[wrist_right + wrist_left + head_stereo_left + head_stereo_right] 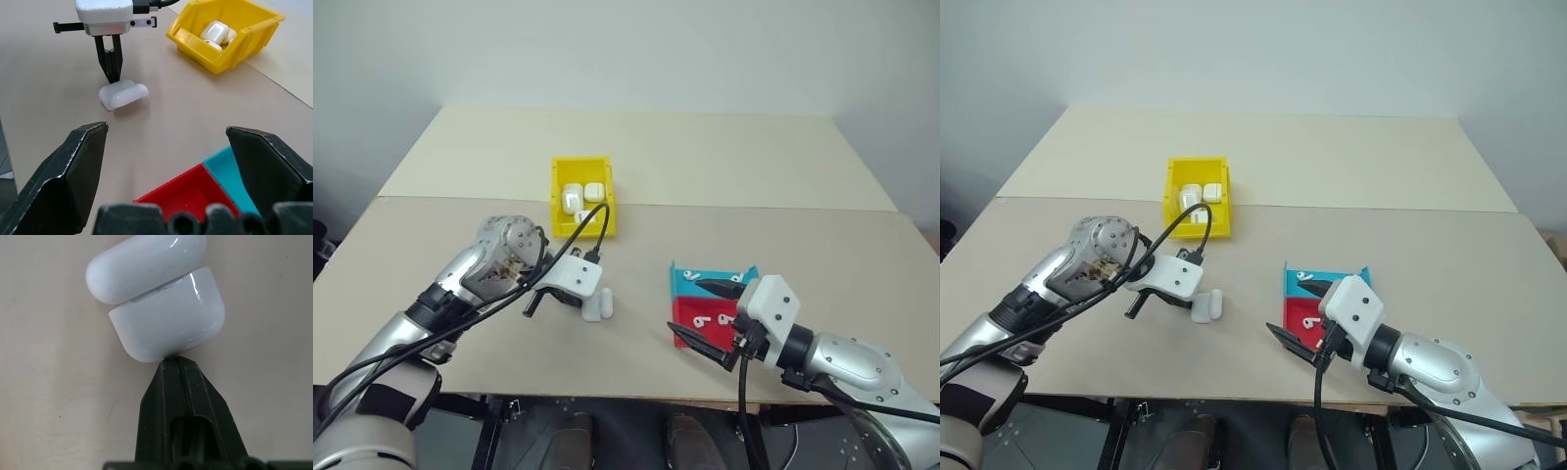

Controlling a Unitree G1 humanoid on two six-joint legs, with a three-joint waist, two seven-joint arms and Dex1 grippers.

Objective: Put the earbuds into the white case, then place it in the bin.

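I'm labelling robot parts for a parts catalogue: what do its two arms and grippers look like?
Both arms have silver-grey metal shells with black joints and loose black cables running to the wrists. Each wrist carries a white boxy housing. The left gripper and right gripper each have two black tapering fingers, wedge-shaped and pointed at the tip. No markings are legible.

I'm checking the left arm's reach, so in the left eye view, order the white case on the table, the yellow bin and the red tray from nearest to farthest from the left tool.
1. White case, at the left tool.
2. Yellow bin, behind it.
3. Red tray, off to the right.
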